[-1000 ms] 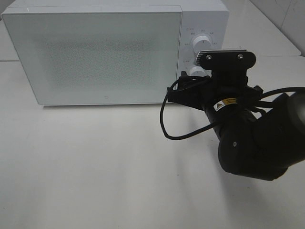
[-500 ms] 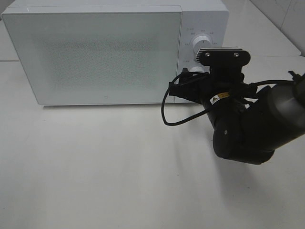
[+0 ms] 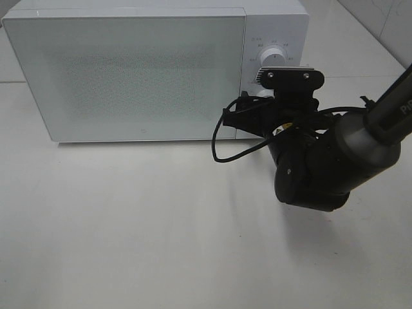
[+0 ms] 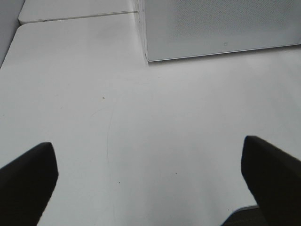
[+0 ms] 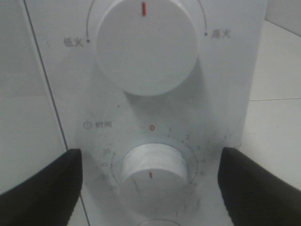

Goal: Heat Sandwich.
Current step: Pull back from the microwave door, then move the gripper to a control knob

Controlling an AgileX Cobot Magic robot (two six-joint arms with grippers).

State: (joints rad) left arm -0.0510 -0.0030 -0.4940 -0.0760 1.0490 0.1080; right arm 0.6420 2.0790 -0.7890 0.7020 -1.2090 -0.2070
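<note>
A white microwave (image 3: 129, 77) is shown, door shut. The right jaws are held open astride its timer knob (image 5: 150, 172), gripping nothing; the left jaws are spread wide, empty. The sandwich is unseen, presumably inside. Timer-setting is judged in hand: the knob must be pinched and turned.

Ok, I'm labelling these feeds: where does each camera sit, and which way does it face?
Exterior high: mounted high, looking down at microwave and table; right arm shows.
Left wrist: low over the table, facing the microwave's bottom corner; open left hand.
Right wrist: close on the control panel; open right hand flanks the lower knob.
Shared: all see the microwave.
</note>
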